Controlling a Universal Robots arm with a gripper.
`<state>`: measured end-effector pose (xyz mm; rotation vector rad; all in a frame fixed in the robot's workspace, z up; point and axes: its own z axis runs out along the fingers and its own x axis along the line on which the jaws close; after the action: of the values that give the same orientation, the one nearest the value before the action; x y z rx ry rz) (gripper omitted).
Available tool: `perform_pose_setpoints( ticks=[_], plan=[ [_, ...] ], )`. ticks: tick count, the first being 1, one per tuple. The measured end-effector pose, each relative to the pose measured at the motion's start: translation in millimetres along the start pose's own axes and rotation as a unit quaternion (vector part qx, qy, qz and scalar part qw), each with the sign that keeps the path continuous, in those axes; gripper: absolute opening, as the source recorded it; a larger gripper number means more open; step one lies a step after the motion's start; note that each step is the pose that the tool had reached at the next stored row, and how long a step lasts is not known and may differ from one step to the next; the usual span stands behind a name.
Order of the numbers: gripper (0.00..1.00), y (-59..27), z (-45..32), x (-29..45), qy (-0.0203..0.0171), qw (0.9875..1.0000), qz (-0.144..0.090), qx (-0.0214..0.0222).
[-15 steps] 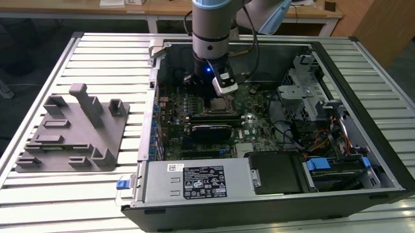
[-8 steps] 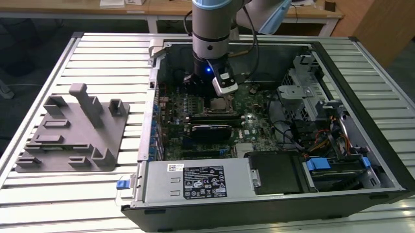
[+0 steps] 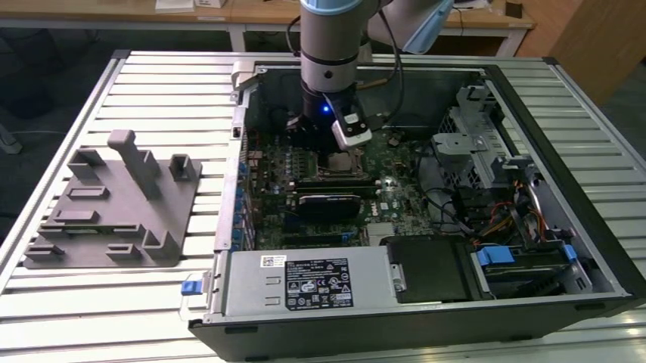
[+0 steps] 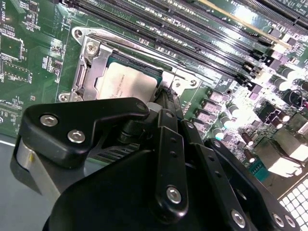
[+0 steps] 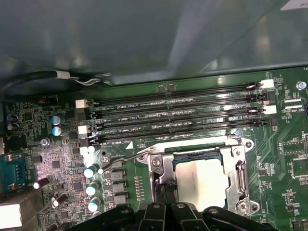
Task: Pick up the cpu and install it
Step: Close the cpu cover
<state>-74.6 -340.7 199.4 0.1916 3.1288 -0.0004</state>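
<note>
- The arm (image 3: 333,45) reaches straight down into the open computer case (image 3: 565,98), which lies flat on the slatted table (image 3: 91,318).
- The gripper (image 5: 166,185) is low over the green circuit board (image 5: 57,163), right at the edge of the metal socket frame (image 5: 242,178).
- In the first wrist view its two fingers (image 5: 160,192) are pinched close together. There is barely a gap, and they have no hold on the chip.
- The cpu (image 5: 199,179) sits flat inside that frame, pale silver top facing up, with the frame's metal border all around it.
- In the second wrist view the chip shows just beyond the fingertips, very near them. I cannot tell whether they touch it.
- A bent wire lever (image 5: 120,161) sticks out beside the frame.
- Four long memory slots (image 5: 173,120) run parallel just past the socket.
- The grey fixture (image 3: 111,212) stands on the table, outside the case, toward the exterior view's left.
</note>
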Motion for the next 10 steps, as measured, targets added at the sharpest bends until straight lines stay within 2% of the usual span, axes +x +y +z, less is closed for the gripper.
perform_pose_setpoints(
  ticks=[10],
  plan=[
    [0.11, 0.0, 1.4, 0.0, 0.0, 0.9999, -0.011, -0.0001]
  ],
)
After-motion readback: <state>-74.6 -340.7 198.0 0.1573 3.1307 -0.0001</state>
